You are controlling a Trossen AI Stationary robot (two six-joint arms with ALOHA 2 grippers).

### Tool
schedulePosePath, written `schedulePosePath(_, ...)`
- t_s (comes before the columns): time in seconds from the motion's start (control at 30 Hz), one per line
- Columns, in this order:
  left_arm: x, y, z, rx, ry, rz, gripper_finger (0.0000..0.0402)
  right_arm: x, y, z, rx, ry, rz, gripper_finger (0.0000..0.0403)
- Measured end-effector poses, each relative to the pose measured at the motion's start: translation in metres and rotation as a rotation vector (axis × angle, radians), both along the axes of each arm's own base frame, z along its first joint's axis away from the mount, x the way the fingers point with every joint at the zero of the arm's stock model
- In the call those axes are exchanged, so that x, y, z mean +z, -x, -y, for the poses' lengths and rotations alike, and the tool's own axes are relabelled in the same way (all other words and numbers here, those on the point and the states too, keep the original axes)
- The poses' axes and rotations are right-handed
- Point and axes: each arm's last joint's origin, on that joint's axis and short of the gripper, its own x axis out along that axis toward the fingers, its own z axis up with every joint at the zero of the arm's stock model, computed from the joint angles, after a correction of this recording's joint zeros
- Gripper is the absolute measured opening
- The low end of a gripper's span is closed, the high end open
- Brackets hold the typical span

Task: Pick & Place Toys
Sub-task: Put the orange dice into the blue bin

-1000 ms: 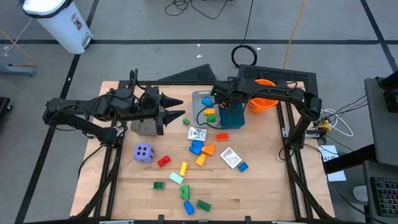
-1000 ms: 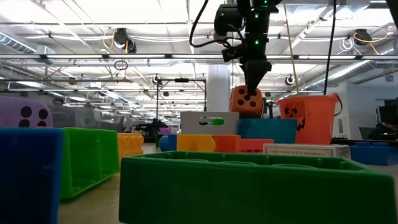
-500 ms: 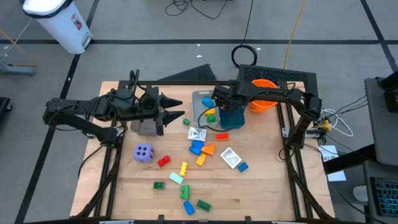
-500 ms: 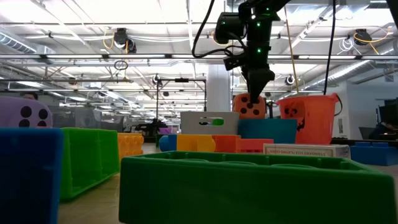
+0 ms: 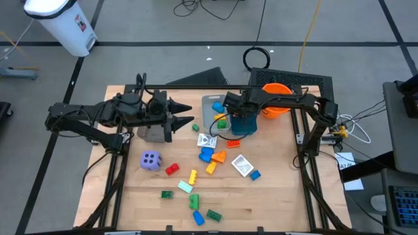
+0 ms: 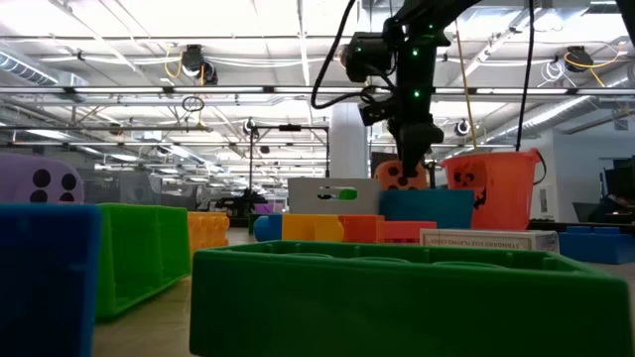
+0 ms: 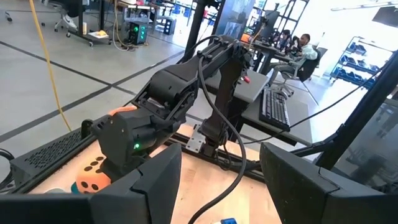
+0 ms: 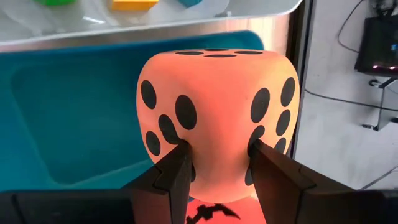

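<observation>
Two dice show. The orange black-dotted die (image 8: pixel 217 121) is pinched between the right claw (image 8: pixel 217 165) fingers (image 8: pixel 177 174) and hangs over the teal bin (image 8: pixel 74 118) near the tabletop's (image 5: pixel 274 202) far edge, just beside the grey bin (image 5: pixel 210 104) and the orange bucket (image 5: pixel 277 108). In the low view its lower part is hidden behind the teal bin's wall. A die is equal-sided, so it has no long axis; its faces sit slanted to the claw. The purple black-dotted die (image 5: pixel 151 160) rests on the tabletop toward the left edge, one face up.

Two white printed packets lie flat: one (image 5: pixel 207 141) mid-tabletop, one (image 5: pixel 241 164) nearer the right edge.

About a dozen bricks are scattered from the middle toward the near edge: red (image 5: pixel 172 169), yellow (image 5: pixel 192 176), orange (image 5: pixel 218 156), blue (image 5: pixel 206 154), green (image 5: pixel 213 215); the exact count is unclear. More pieces lie in the grey bin.

The left claw (image 5: pixel 188 113) waits with its fingers spread and empty, above the tabletop's far-left part.
</observation>
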Motion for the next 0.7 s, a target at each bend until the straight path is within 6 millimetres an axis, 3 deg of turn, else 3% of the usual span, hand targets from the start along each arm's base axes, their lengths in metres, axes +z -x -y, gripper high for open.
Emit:
schedulePosePath(0.3, -0.0016, 0.0001, 0.0, 0.002, 0.018, -0.013, 0.0228, -0.0102, -0.0005, 0.0005, 0.013, 0.021, 0.012, 0.014)
schedulePosePath(0.7, -0.0017, 0.0, 0.0, 0.002, 0.021, -0.013, 0.0227, -0.0097, -0.0039, 0.0017, 0.037, 0.035, 0.037, 0.0141)
